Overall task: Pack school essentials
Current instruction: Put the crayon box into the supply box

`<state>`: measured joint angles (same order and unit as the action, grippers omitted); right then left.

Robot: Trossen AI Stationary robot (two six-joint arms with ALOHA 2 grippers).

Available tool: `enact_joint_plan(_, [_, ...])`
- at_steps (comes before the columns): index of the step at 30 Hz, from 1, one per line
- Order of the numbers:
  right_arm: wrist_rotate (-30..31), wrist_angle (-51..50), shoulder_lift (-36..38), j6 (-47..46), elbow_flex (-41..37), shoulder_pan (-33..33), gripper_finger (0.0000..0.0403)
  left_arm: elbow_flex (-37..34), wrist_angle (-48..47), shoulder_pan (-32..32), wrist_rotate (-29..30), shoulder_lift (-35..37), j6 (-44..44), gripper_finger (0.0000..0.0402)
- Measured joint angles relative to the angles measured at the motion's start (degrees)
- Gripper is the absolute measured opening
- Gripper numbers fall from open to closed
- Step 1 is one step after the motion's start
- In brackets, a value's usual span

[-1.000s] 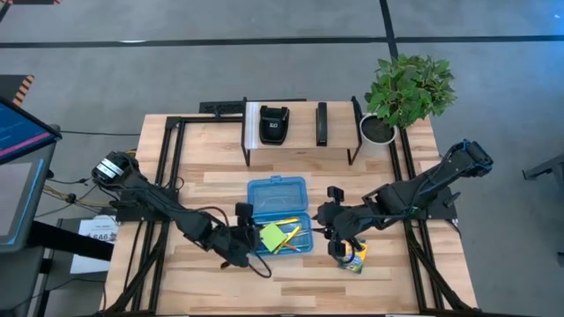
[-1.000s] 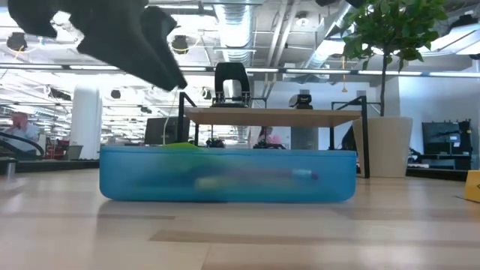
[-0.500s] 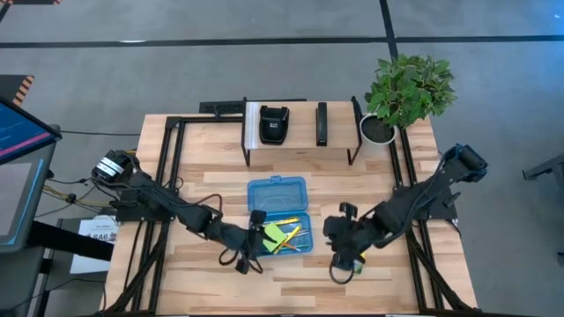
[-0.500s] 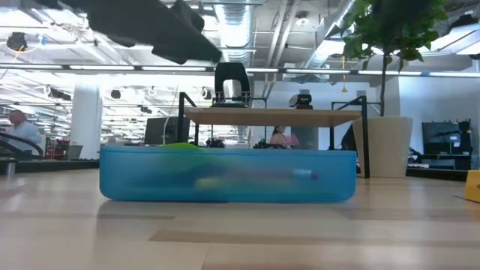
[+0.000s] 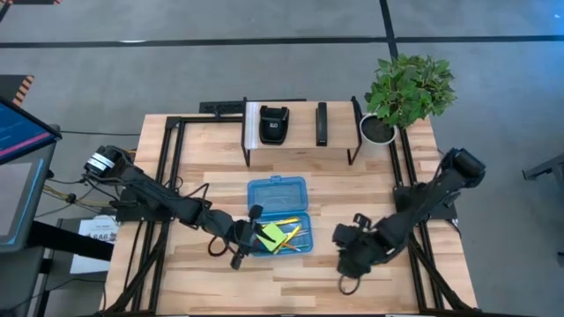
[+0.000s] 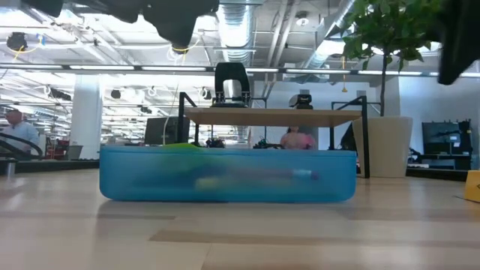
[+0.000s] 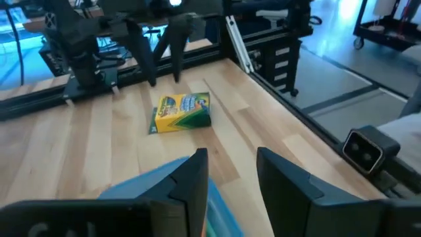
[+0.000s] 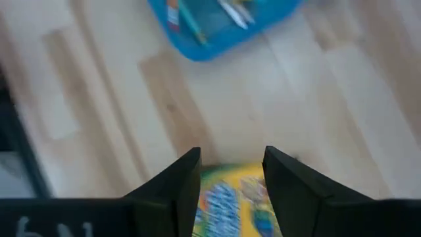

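- The crayon box (image 7: 181, 112) lies flat on the counter (image 5: 300, 269), well apart from the blue case (image 5: 278, 192), under the right gripper (image 8: 230, 172).
- Its fingers are spread, still above it, not yet pinching.
- Light, stiff cardboard, probably crushable; best gripped across the narrow sides.
- The left gripper (image 7: 230, 172), fingers spread and empty, hovers at the case.

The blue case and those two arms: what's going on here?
A two-armed robot is packing school supplies into the open blue case, which already holds pencils and a green sticky pad. The left gripper hovers at the case's left edge, fingers apart and empty. The right gripper is over the crayon box, which still lies on the table to the right of the case; its fingers are apart and it has not gripped the box yet.
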<state>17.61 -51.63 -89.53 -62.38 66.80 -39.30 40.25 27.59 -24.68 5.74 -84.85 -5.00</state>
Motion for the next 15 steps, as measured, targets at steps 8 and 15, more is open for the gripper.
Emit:
enact_joint_plan(8, [2.3, 8.5, 8.7, -17.3, -15.8, -7.1, 0.0183, 0.0, 2.2, 0.0, -1.2, 0.1, -0.4, 0.0114])
enact_joint_plan(15, [-0.6, 9.6, 9.7, -22.0, -18.2, -11.2, 0.0179, 0.0, 5.5, 0.1, -1.7, 0.1, -0.5, 0.0114])
